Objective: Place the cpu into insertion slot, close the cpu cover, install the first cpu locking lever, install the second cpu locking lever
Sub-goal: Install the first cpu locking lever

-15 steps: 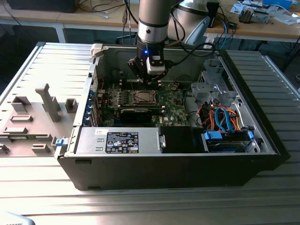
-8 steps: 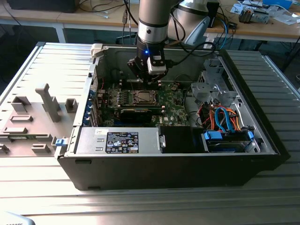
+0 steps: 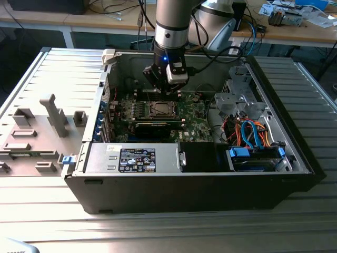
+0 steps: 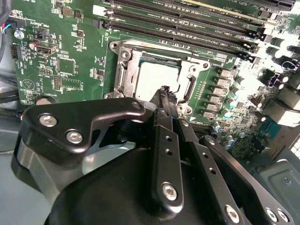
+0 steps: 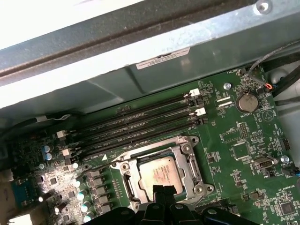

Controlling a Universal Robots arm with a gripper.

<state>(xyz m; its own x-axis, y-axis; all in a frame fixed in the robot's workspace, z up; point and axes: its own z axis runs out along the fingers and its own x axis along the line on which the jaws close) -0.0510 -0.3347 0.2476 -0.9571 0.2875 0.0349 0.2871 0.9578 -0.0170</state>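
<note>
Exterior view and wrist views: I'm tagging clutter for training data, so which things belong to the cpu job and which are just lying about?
Job in hand:
cpu, sitting in the insertion slot
cpu cover
gripper, nearest the cpu

Just lying about:
memory slots
coin battery
power supply
blue and orange cables
grey fixtures beside the case

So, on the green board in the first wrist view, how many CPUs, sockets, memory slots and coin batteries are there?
Pale grey-green square metallic cpu: 1
Silvery-rimmed square insertion slot: 1
Long black memory slots: 4
Round silver coin battery: 1
Total: 7
</note>
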